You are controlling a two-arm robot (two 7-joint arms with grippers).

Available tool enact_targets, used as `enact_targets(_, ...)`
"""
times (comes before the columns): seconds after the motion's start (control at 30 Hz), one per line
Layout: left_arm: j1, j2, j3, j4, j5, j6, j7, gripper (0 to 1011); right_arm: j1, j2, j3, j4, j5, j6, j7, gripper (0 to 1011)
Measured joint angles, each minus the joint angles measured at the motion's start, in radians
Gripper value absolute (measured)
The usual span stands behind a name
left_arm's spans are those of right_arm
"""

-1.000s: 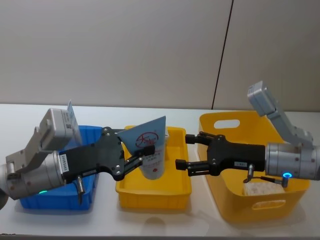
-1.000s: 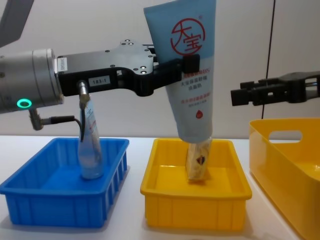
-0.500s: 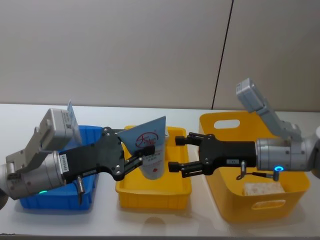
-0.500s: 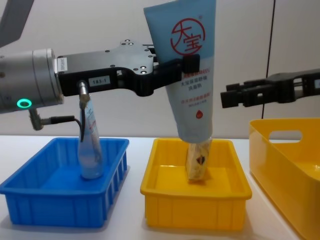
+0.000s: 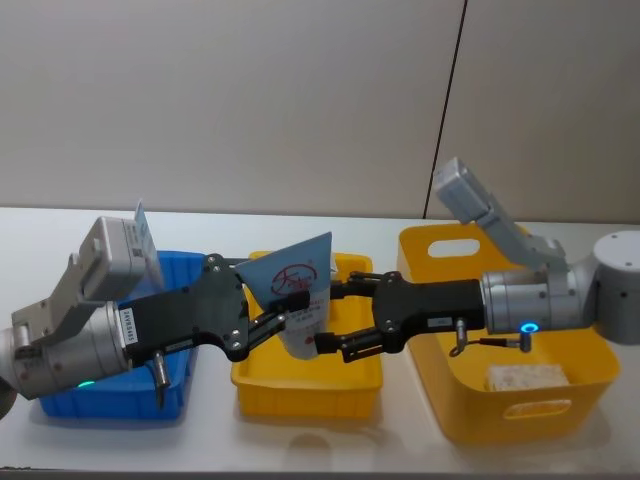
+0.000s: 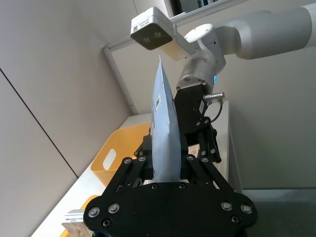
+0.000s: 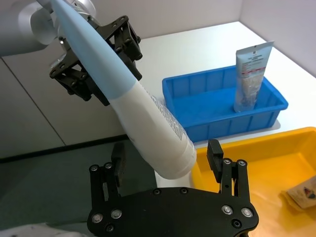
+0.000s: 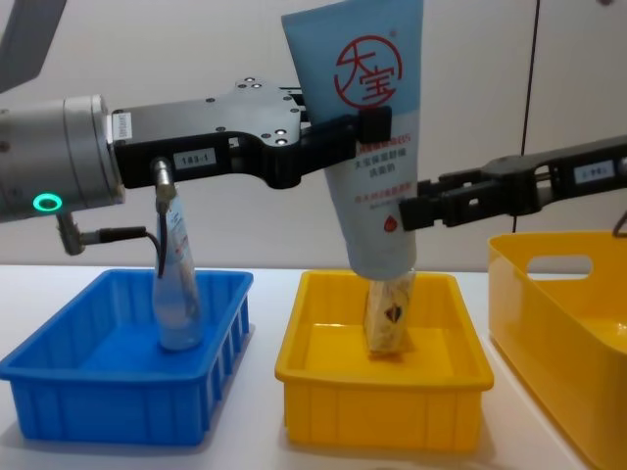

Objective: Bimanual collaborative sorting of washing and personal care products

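— Head view first: what does the left gripper have?
— Its fingers are clamped on the logo tube, held over the yellow tray. The right gripper reaches in from the right, fingers spread either side of the tube's lower end. A second tube stands in the blue bin, and a carton lies in the deep yellow bin.
— And the left wrist view?
— The black fingers pinch the logo tube across its body, seen thin edge on. The right gripper sits just beyond.
— Right wrist view?
— The tube's capped end lies between the spread right fingers, with a gap on each side. A second carton lies in the yellow tray.
— Chest view?
— The logo tube hangs cap down, slightly tilted, above the tray. Its cap lines up with the top of the second carton leaning there; whether they touch cannot be told. The bins stand on the white surface.
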Motion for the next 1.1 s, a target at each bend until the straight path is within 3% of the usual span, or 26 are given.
enact_targets(0.57,0.000,0.000,0.000,0.000,0.000,0.000,0.000,240,0.112,-0.043,-0.075,0.133,-0.024,-0.052,0.084,1004)
enact_targets(1.1,0.000,0.000,0.000,0.000,0.000,0.000,0.000,240,0.176,-0.090,-0.131,0.219,-0.039,-0.088,0.125,1003)
